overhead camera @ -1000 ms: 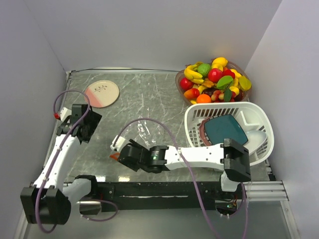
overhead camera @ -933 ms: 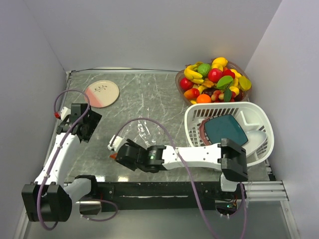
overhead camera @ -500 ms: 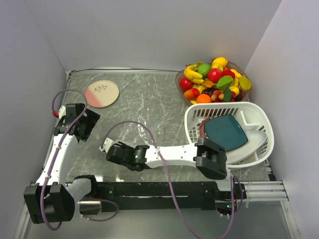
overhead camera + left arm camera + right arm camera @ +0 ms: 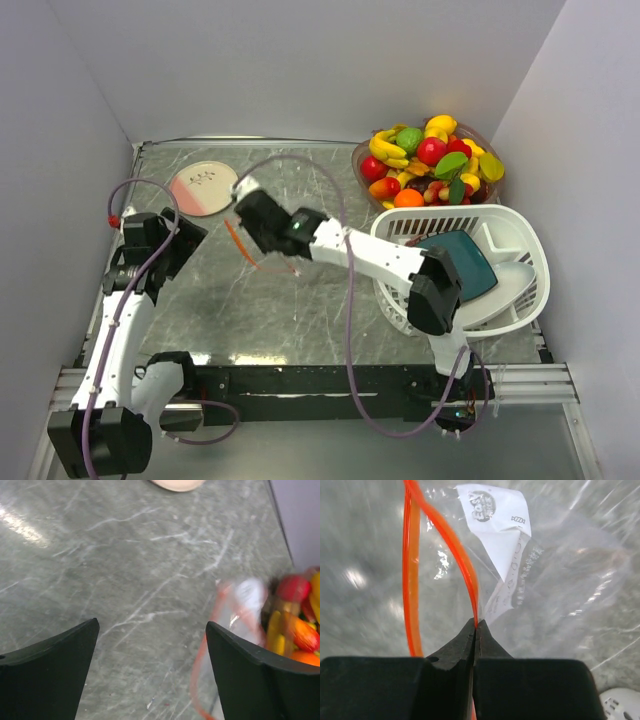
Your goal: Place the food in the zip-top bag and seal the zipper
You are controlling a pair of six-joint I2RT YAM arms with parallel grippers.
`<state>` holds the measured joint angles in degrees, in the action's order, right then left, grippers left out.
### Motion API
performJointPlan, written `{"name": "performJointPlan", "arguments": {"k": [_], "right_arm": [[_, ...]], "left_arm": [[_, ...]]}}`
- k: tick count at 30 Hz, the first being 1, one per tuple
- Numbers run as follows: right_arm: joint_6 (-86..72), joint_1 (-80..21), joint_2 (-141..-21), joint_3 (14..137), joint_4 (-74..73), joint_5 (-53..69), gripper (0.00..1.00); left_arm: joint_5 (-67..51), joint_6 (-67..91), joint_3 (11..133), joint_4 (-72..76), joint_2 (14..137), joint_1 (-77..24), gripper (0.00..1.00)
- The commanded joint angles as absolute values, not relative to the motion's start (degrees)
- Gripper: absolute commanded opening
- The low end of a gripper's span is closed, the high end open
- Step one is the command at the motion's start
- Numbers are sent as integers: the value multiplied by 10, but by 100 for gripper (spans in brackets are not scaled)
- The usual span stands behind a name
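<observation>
— How is the right tool (image 4: pixel 475 627) set?
— It is pressed together on the zipper (image 4: pixel 439 524) of the zip-top bag (image 4: pixel 555 575), near the middle of the table (image 4: pixel 320 180).
— And the left tool (image 4: pixel 152 647)?
— It is spread wide. The food (image 4: pixel 430 160) is piled in the bowl (image 4: pixel 356 165), back right.

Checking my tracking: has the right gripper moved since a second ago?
Yes. The right gripper, shut on the zipper, went from the table's near edge toward the pink plate.
</observation>
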<state>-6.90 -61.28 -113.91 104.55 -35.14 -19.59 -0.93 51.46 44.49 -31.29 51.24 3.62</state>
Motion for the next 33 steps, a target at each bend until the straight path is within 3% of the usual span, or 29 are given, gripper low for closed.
{"name": "performJointPlan", "arguments": {"k": [1, 14, 30, 33], "right_arm": [[-128, -589, -1106, 1160, -382, -172, 0], [-215, -541, -1109, 1196, -352, -133, 0], [-272, -536, -1093, 1159, -315, -122, 0], [-274, -536, -1092, 1152, -310, -129, 0]], "left_arm": [[-57, 469, 484, -277, 490, 30, 90], [63, 475, 584, -301, 517, -150, 66], [120, 461, 628, -280, 587, -203, 64], [141, 457, 626, -274, 613, -208, 60]]}}
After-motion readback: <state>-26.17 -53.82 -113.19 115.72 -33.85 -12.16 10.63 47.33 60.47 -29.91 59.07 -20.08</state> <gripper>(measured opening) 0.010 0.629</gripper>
